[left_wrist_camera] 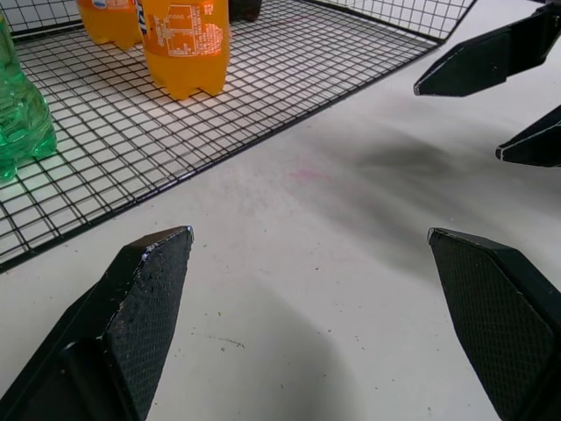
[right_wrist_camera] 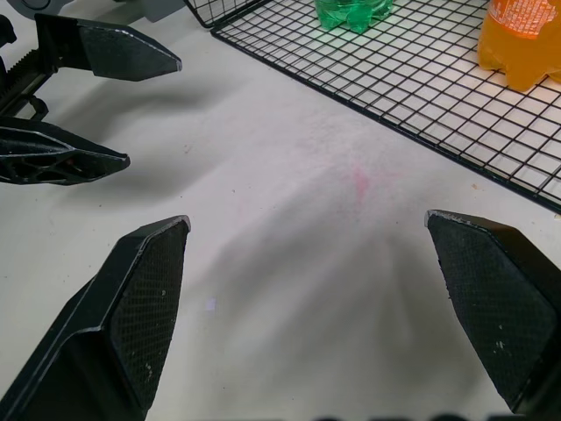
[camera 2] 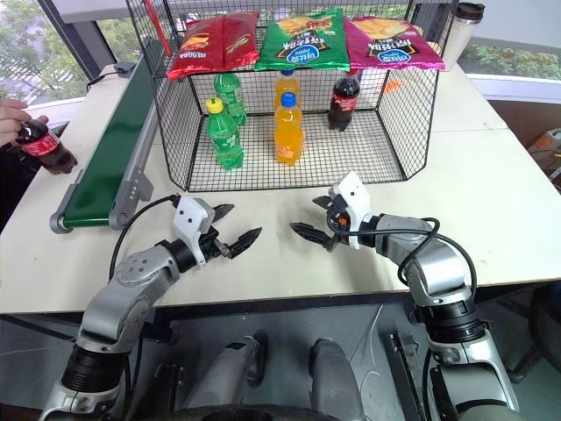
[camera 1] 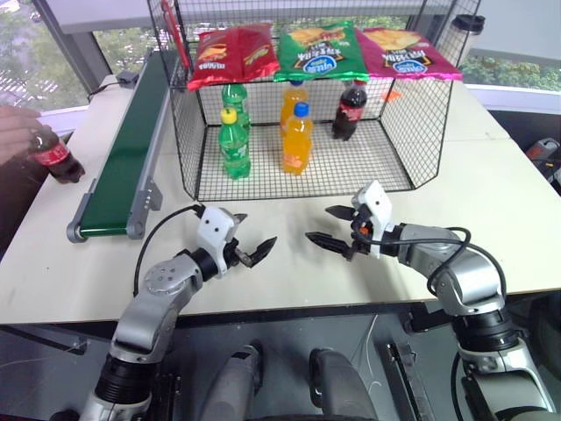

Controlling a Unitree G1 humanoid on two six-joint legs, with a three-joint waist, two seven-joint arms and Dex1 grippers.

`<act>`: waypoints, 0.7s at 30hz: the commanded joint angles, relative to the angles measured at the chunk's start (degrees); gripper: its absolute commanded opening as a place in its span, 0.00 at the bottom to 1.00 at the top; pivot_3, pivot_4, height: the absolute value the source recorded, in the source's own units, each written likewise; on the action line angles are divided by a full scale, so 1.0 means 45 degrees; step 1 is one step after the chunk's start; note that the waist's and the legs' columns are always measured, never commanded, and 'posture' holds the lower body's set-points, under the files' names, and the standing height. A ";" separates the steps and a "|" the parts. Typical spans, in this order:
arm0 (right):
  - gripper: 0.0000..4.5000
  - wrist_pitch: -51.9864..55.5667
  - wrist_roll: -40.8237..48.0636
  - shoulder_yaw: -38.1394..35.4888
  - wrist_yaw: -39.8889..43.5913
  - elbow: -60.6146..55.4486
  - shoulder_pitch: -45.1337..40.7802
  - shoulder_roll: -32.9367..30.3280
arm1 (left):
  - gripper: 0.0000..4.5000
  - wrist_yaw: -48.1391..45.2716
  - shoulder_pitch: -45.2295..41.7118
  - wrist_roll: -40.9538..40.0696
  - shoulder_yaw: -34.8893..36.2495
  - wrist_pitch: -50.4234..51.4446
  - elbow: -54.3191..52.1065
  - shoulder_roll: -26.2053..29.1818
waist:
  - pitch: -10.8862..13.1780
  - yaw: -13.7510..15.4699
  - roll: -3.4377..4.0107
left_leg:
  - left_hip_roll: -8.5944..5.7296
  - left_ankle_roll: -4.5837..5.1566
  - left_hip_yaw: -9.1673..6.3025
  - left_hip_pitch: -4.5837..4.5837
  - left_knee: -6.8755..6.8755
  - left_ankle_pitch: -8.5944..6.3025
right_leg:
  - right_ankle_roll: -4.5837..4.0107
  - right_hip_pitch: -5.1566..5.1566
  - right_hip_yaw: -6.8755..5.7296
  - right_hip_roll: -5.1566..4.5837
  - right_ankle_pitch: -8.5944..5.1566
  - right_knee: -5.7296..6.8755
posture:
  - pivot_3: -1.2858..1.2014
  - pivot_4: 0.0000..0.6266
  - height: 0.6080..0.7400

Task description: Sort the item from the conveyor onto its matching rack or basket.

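Wire-mesh cage (camera 1: pixel 421 132) — sitting on the table, already housing green, orange and one cola bottle.
Conveyor (camera 1: pixel 131 140) — lying left of the cage, carrying nothing.
Left gripper (camera 1: pixel 254 241), right gripper (camera 1: pixel 329 228) — both gaping wide, gripping nothing, hovering before the cage.
Cola bottle (camera 1: pixel 54 156) — resting in a person's hand (camera 1: pixel 16 132) beside the belt; sorting is not begun.

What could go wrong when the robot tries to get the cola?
A hand is holding the cola beside the belt, so a reaching claw could bump it. The cage already has bottles inside; the new one might knock over the green bottle near the front.
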 commanded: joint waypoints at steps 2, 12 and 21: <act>0.99 -0.0079 0.0116 -0.0079 0.0075 -0.0471 -0.0093 -0.0081 | 1.00 0.0031 0.0053 0.0151 0.0060 -0.0793 -0.0261 0.0006 | 0.0000 0.0000 0.0000 | 0.0000 0.0000 0.0000 0.0000 0.0000 0.0000 | 0.0000 0.0000 0.0000 0.0000 0.0000 0.0000 | 0.52 0.24 0.98; 0.99 -0.0065 0.0141 -0.0081 0.0086 -0.0486 -0.0082 -0.0090 | 1.00 0.0079 0.0069 0.0125 0.0012 -0.0521 -0.0306 0.0048 | 0.0000 0.0000 0.0000 | 0.0000 0.0000 0.0000 0.0000 -0.0001 0.0000 | 0.0000 0.0000 -0.0001 0.0000 0.0000 -0.0001 | 0.52 0.24 0.98; 0.99 -0.0103 0.0098 -0.0051 0.0075 -0.0450 -0.0094 -0.0080 | 1.00 0.0094 0.0065 0.0213 -0.0054 -0.0524 -0.0289 0.0049 | 0.0000 0.0000 0.0000 | 0.0000 0.0000 0.0001 0.0000 -0.0001 0.0000 | 0.0000 0.0000 -0.0001 0.0000 0.0000 -0.0001 | 0.52 0.24 0.98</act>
